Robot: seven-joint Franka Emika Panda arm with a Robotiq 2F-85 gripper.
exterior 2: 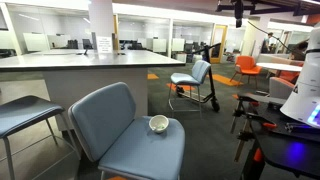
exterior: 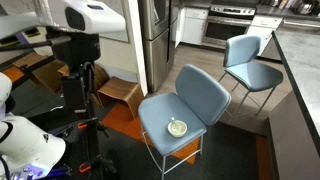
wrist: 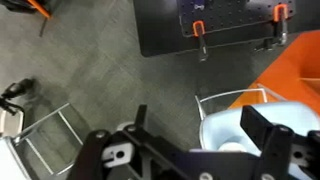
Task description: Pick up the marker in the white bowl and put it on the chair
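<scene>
The white bowl (exterior: 178, 127) sits on the seat of the larger blue-grey chair (exterior: 195, 95), near the seat's middle. The pale greenish marker (exterior: 178, 126) lies inside the bowl. Bowl (exterior 2: 159, 124) and chair (exterior 2: 105, 120) show in both exterior views. In the wrist view my gripper (wrist: 195, 118) is open and empty, high above the floor. Its two dark fingers frame part of the chair seat (wrist: 222, 125) and the bowl's rim (wrist: 232, 148) far below. The marker is hidden in the wrist view.
A smaller, similar chair (exterior: 250, 60) stands farther back, seen also in an exterior view (exterior 2: 195, 75). A brown stool (exterior: 120, 92), a grey counter (exterior: 300, 90) and a steel fridge (exterior: 155, 40) surround the chair. A black bench with clamps (wrist: 210, 25) is below.
</scene>
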